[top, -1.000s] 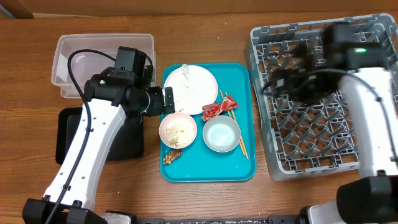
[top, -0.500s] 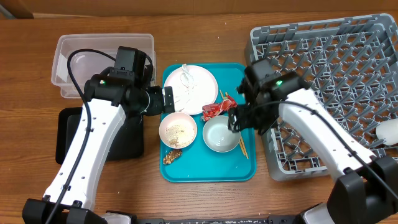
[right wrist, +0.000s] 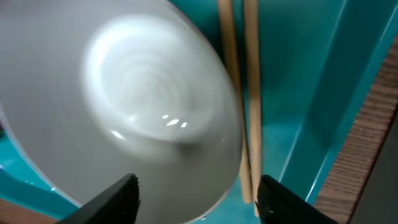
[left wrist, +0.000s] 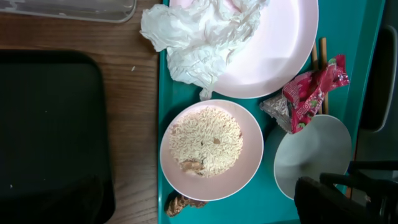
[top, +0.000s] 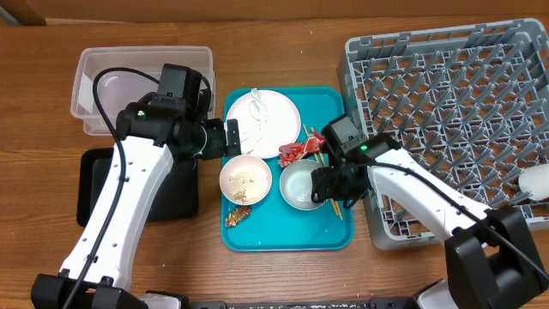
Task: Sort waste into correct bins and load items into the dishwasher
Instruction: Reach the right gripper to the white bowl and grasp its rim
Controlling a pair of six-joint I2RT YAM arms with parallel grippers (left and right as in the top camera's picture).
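Teal tray (top: 283, 230), white bowl (right wrist: 143, 112) under right hand (right wrist: 198, 198)

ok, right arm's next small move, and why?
Probably lower the right pincer and close on the rim of the empty white bowl. Its open fingers straddle that rim from above; the chopsticks lie between them too, so shifting toward the bowl first may spare them.

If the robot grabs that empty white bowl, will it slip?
Probably a bit: the empty bowl shines with glossy highlights, so it looks slippery. It looks stiff, likely breakable. The right gripper sits at one edge, so it might tip.
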